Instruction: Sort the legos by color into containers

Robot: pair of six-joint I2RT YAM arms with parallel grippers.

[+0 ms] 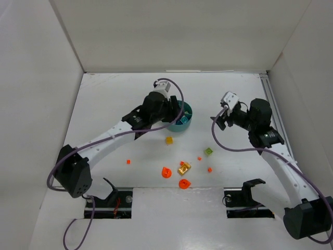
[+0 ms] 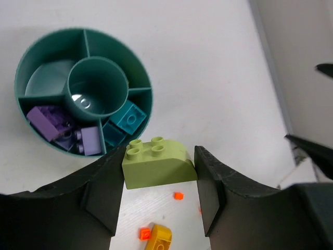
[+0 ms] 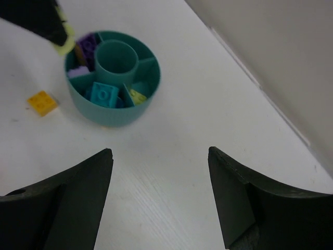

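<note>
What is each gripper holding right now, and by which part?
The left gripper clamps a lime green lego brick by its two opposite end faces, one finger on each. The right gripper is open and holds nothing.

Bright, even, diffuse light; white walls bounce it, table [image 1: 104, 104] nearly blown out in top view. Shadows soft & faint, darkest under left arm [image 1: 112, 136]. Small glare spot in centre cup [image 2: 79, 99] of dish [image 2: 31, 62]. Left wrist pic sharp on lime brick [image 2: 156, 162]. Right wrist pic softer overall, w/ left gripper fingers dark & out of focus.
</note>
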